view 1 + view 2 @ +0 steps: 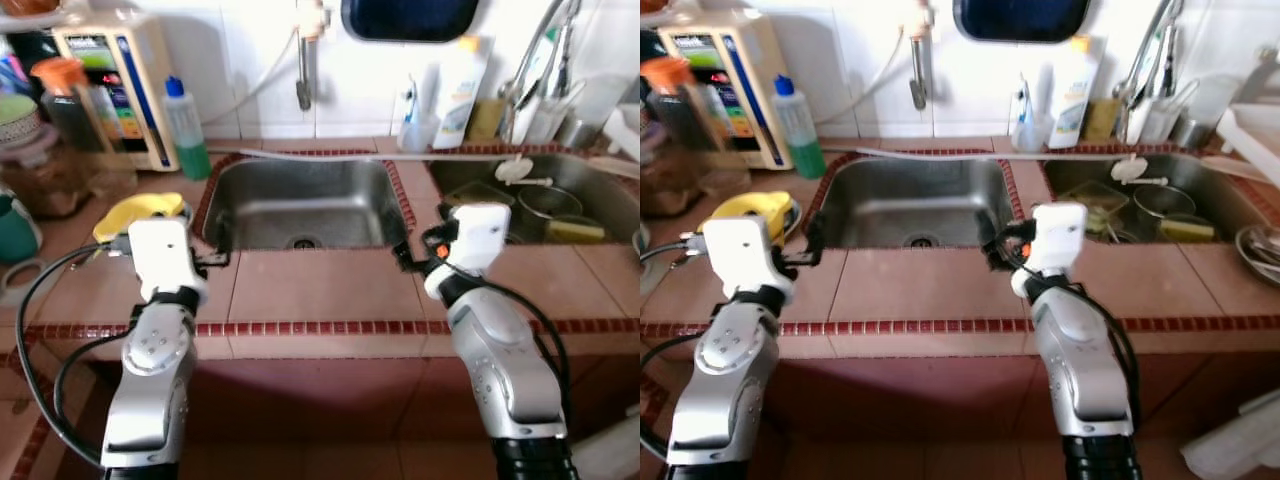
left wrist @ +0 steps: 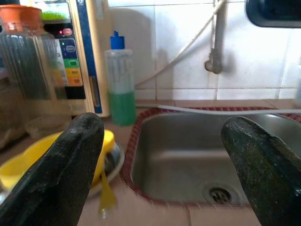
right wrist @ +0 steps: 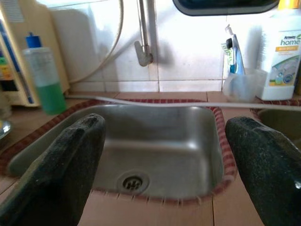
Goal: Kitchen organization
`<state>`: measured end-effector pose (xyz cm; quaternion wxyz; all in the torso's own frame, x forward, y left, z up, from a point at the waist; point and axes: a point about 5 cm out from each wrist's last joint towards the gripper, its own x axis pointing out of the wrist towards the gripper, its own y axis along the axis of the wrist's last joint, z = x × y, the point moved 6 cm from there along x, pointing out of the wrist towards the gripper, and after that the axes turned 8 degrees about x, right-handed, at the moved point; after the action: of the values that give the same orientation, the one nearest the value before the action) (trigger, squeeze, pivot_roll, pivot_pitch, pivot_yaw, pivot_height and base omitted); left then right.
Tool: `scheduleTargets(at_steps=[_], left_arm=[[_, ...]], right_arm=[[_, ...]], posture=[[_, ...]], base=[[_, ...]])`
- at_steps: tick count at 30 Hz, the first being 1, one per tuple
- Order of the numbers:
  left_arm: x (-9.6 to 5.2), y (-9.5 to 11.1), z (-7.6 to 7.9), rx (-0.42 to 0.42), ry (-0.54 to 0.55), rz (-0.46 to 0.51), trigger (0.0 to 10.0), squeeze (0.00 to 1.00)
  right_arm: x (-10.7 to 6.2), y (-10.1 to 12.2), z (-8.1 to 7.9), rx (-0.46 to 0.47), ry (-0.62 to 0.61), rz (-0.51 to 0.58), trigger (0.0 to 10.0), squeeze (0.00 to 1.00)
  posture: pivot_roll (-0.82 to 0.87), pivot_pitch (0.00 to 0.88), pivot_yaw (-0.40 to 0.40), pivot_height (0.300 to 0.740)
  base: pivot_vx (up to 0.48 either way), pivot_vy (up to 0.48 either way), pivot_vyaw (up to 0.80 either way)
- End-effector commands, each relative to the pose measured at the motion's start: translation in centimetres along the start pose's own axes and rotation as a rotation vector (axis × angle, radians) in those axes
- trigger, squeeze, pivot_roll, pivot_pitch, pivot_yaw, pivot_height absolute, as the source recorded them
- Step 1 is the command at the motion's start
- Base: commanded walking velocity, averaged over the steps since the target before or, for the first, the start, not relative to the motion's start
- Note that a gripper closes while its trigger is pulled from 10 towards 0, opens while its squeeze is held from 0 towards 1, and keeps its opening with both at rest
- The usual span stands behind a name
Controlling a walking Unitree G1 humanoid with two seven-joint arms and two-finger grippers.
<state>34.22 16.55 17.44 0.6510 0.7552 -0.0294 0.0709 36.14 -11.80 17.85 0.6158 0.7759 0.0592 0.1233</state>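
The tiled counter [image 1: 320, 290], glazed terracotta with dark red trim, carries a bare steel sink [image 1: 300, 205] straight ahead of both sets of jaws, likely the working area. The left gripper [image 2: 164, 165] and right gripper [image 3: 164, 160] hover with jaws apart, holding nothing. A yellow plastic bowl [image 1: 140, 212] lies just beside the left jaws; a green soap bottle [image 2: 120, 82] stands beyond.

Tiled surface [image 1: 320, 290], red-trimmed, two sunken steel sinks [image 1: 300, 205]. On surface: green soap bottle [image 1: 186, 130], water unit [image 1: 115, 85], jars [image 1: 45, 165] at left, yellow bowl [image 1: 140, 212], white bottle [image 1: 462, 92] at wall.
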Motion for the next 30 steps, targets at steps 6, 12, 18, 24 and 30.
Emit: scheduleTargets(at_steps=[6, 12, 18, 24, 30], left_arm=[[0.1, 0.5, 0.8, -0.011, -0.005, 0.009, 10.0, 0.00], [0.0, 0.3, 0.3, 0.028, 0.045, 0.002, 10.0, 0.00], [-0.3, -0.4, 0.0, 0.041, 0.077, -0.031, 10.0, 0.00], [-0.3, -0.2, 0.1, 0.057, 0.074, -0.019, 10.0, 0.00], [-0.1, -0.3, 0.0, 0.065, 0.076, -0.017, 10.0, 0.00]], right_arm=[[-0.1, 0.8, 0.9, -0.016, -0.023, 0.022, 10.0, 0.00], [-0.2, 0.7, 0.8, -0.013, -0.020, 0.021, 10.0, 0.00], [-0.1, 0.8, 0.5, -0.002, -0.009, 0.025, 10.0, 0.00], [-0.1, 0.8, 0.5, -0.023, -0.005, 0.021, 10.0, 0.00], [-0.1, 0.6, 0.4, -0.041, -0.003, 0.011, 10.0, 0.00]], posture=[[-0.01, 0.000, 0.027, 0.740], [0.00, 0.000, 0.026, 0.740], [0.00, 0.000, 0.025, 0.740], [0.00, 0.000, 0.024, 0.740], [0.00, 0.000, 0.022, 0.740]], base=[[0.239, 0.000, 0.00], [0.000, 0.000, 0.00], [0.000, 0.000, 0.00], [0.000, 0.000, 0.00], [0.000, 0.000, 0.64]])
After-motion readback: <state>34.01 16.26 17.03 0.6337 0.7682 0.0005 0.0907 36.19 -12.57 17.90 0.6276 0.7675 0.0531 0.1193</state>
